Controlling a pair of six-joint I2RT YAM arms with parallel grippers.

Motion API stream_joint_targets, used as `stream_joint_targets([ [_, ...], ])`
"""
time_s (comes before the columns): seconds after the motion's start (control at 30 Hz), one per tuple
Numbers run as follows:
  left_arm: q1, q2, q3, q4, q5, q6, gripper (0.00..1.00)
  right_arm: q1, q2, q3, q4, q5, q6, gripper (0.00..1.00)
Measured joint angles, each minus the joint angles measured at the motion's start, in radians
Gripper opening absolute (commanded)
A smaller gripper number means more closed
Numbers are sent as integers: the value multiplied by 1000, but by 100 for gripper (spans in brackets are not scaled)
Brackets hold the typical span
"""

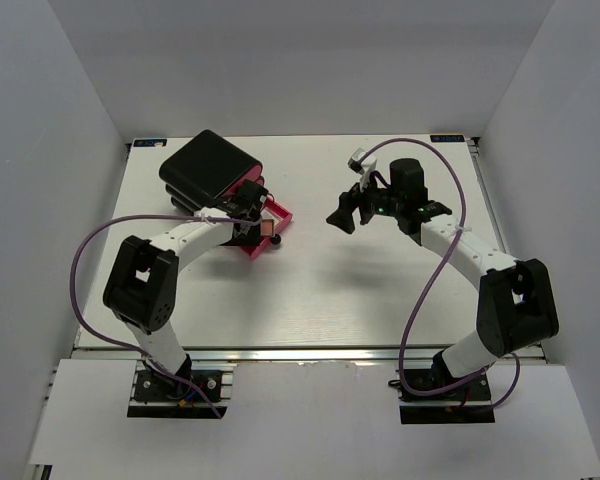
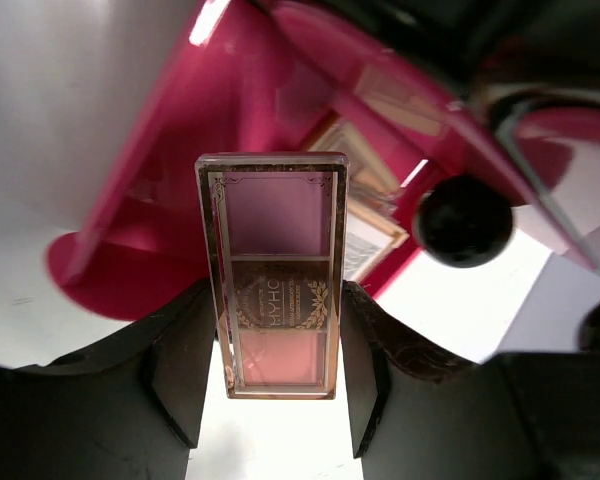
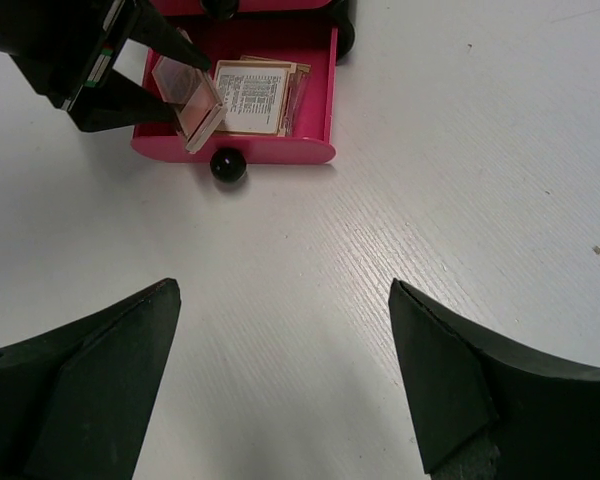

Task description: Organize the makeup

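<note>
My left gripper (image 1: 261,224) is shut on a rectangular pink-brown eyeshadow palette (image 2: 276,270) and holds it at the edge of an open pink drawer (image 1: 279,214). In the left wrist view the fingers (image 2: 185,350) clamp the palette's two long sides. The right wrist view shows the palette (image 3: 190,104) tilted over the drawer's left end. Another flat palette (image 3: 252,95) lies inside the drawer (image 3: 315,150). My right gripper (image 1: 344,214) is open and empty above bare table, its jaws wide apart (image 3: 280,335). Tubes, compact and pencils are out of view.
The big black box (image 1: 208,168) stands at the back left, with the pink drawer pulled out toward the table's middle. A round black knob (image 3: 227,165) sticks out of the drawer's front. White walls enclose the table (image 1: 360,290) on three sides.
</note>
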Motion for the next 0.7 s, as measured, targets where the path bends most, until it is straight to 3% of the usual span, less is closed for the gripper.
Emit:
stream_joint_targets([
  [0.03,3,6,8,7,1,0,0,-2,0,-1,0,0,0,89],
  [0.1,9,17,17,22,3,-1,9,-4,-1,-8,1,0,0,89],
  [0.13,11,21,21,27,3,-1,17,-4,-1,-13,1,0,0,89],
  [0.17,13,23,22,32,4,-1,35,-5,-1,-15,-1,0,0,89],
  [0.27,17,23,22,37,5,-1,64,-5,-2,-19,0,-1,0,89],
  [0.3,18,23,22,37,5,0,69,-5,-2,-19,0,-1,0,89],
  [0.5,16,19,22,39,9,-5,85,-5,-2,-19,0,-7,0,89],
  [0.6,15,5,22,44,14,-6,84,-5,-2,-19,0,-13,0,89],
  [0.7,16,-19,22,49,20,-8,76,-5,-2,-19,0,-19,0,89],
])
